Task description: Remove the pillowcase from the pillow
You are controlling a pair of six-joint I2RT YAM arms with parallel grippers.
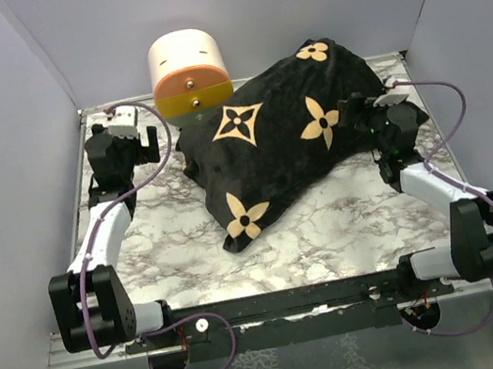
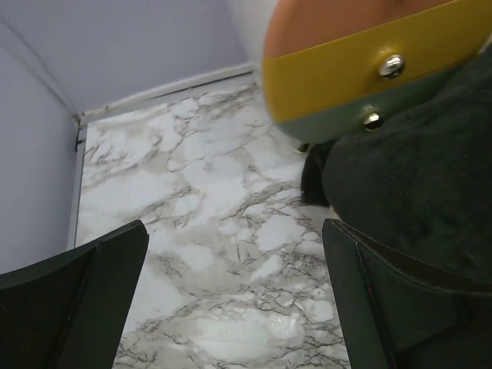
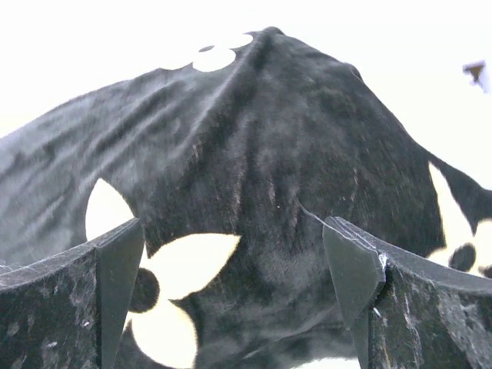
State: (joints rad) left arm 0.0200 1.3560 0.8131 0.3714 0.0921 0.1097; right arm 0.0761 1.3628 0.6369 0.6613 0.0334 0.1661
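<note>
Pillowcase, black and flower-printed, lies on the worktop hiding the pillow; right end effector faces its side, jaws apart, apparently readying a pinch, while left end effector hovers spread beside the cylinder.

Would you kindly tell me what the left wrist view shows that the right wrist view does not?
Only the left wrist view shows the marble table and the banded cylinder. Only the right wrist view shows the tan flower prints, with the pillowcase filling most of the frame. Both show black pillowcase fabric and an open gripper: the left gripper frames bare table, the right gripper frames the fabric.
</note>
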